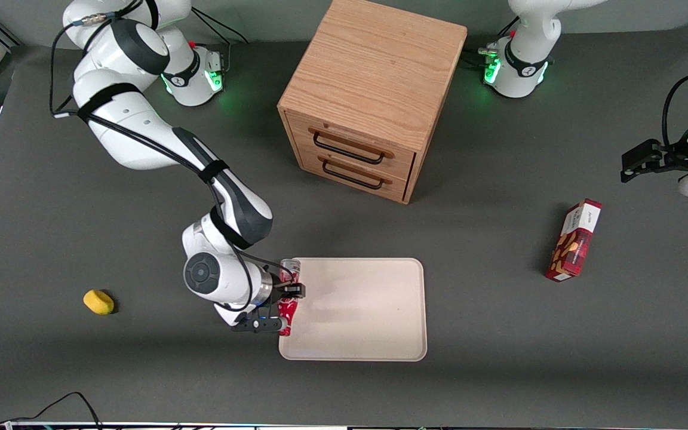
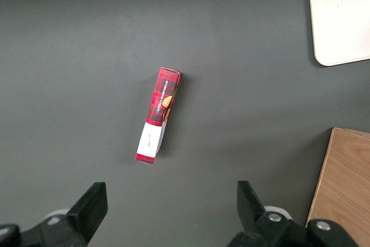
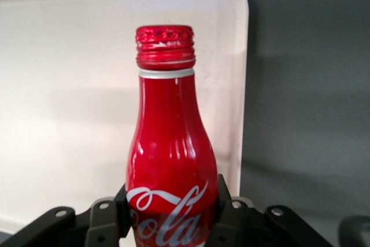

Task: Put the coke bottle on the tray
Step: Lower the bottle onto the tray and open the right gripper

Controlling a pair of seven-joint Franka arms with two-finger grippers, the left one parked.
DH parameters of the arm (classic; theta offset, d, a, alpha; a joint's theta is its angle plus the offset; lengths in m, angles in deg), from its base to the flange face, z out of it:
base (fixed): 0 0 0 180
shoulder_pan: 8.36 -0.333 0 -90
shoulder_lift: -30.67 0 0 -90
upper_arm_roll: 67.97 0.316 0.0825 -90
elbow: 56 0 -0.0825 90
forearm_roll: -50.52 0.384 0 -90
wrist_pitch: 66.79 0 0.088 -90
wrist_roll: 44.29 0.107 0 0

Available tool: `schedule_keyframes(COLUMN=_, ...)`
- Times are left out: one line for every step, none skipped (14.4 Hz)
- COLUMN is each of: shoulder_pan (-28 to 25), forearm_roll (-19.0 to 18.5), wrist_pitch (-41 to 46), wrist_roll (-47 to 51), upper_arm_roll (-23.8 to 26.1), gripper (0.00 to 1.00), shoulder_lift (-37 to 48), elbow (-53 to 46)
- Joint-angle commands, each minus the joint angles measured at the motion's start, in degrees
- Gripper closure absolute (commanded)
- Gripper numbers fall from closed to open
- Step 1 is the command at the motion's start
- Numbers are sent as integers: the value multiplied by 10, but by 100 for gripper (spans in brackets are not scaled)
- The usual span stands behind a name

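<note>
Beige rectangular low-rimmed tray nearest camera, bare. Yellow lump on tabletop toward working arm's end, irrelevant. Gripper fingers pinching red contour coke bottle mid-body, cap free, over tray's working-arm-side edge; likely staging for set-down right there. Red snack box well apart.

The dark grey desk carries a wooden two-drawer cabinet set farthest from the front camera, and a flat beige tray lying nearer to that camera, in front of the drawers. A red snack box lies flat on the desk toward the parked arm's end, well apart from the tray, while a small yellow object sits toward the working arm's end. The gripper hangs over the tray's edge at the working arm's end, its fingers clamped around the coke bottle.
</note>
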Motion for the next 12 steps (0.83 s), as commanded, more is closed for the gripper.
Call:
schedule_keyframes(shoulder_pan=-12, forearm_roll=-24, wrist_pitch=-8, wrist_roll=19, upper_arm_roll=1, gripper=100, shoulder_lift=-18, elbow=-29)
schedule_keyframes(shoulder_pan=-13, forearm_roll=-25, wrist_pitch=-12, wrist_roll=19, upper_arm_roll=1, gripper=100, shoulder_lift=-22, elbow=-29)
schedule_keyframes(shoulder_pan=-13, forearm_roll=-25, wrist_pitch=-16, wrist_roll=19, upper_arm_roll=1, gripper=100, shoulder_lift=-26, elbow=-29)
schedule_keyframes(shoulder_pan=-17, forearm_roll=-27, wrist_pitch=-16, wrist_roll=21, upper_arm_roll=-1, gripper=43, shoulder_lift=-31, elbow=-30)
schedule_keyframes(shoulder_pan=-19, forearm_roll=-46, wrist_pitch=-17, wrist_roll=20, upper_arm_roll=-2, gripper=0, shoulder_lift=-31, elbow=-29)
schedule_keyframes(shoulder_pan=-21, forearm_roll=-85, wrist_pitch=-17, wrist_roll=22, upper_arm_roll=0, gripper=0, shoulder_lift=-31, elbow=-29)
schedule_keyframes(shoulder_pan=-23, forearm_roll=-103, wrist_pitch=-17, wrist_roll=27, upper_arm_roll=1, gripper=0, shoulder_lift=-32, elbow=-28)
schedule_keyframes(shoulder_pan=-24, forearm_roll=-105, wrist_pitch=-17, wrist_roll=33, upper_arm_roll=1, gripper=0, shoulder_lift=-33, elbow=-28)
schedule_keyframes(shoulder_pan=-24, forearm_roll=-106, wrist_pitch=-17, wrist_roll=33, upper_arm_roll=1, gripper=0, shoulder_lift=-35, elbow=-28)
schedule_keyframes(shoulder_pan=-24, forearm_roll=-106, wrist_pitch=-17, wrist_roll=33, upper_arm_roll=1, gripper=0, shoulder_lift=-35, elbow=-28)
schedule_keyframes(shoulder_pan=-23, forearm_roll=-106, wrist_pitch=-17, wrist_roll=33, upper_arm_roll=1, gripper=0, shoulder_lift=-35, elbow=-28)
schedule_keyframes(shoulder_pan=-23, forearm_roll=-107, wrist_pitch=-17, wrist_roll=33, upper_arm_roll=1, gripper=0, shoulder_lift=-35, elbow=-28)
